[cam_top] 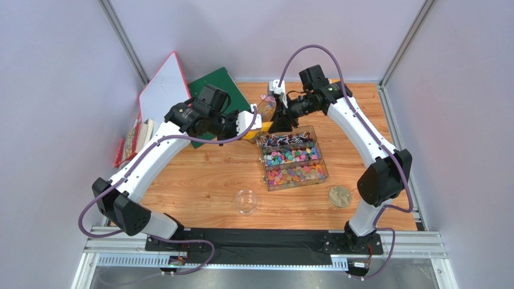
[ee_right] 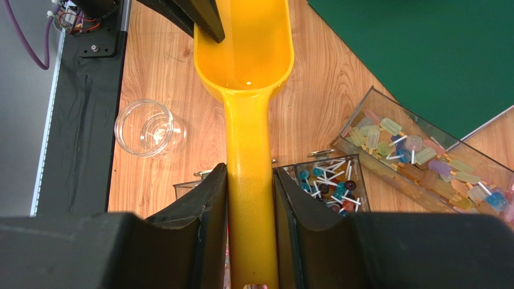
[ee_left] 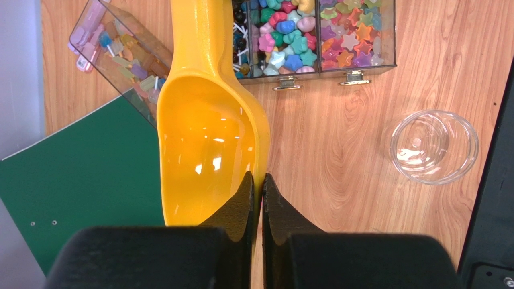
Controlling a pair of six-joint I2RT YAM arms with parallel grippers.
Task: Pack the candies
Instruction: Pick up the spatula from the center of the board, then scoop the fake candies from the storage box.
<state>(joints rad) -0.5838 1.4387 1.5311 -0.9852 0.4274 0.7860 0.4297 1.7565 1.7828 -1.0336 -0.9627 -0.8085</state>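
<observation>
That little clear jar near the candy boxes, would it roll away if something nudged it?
Probably not: the clear jar stands upright, mouth up, so it would likely slide. It looks empty, so probably light and easily knocked over. Its glossy wall may be slippery.

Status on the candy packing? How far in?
Early. Done: jar stands open and empty, gold lid lying apart on the table. In hand: the empty yellow scoop, left hand pinching its bowl rim, right hand clamped on its handle. Left: all of it, since the candies sit in the clear box, none scooped, none in the jar, lid not on.
</observation>
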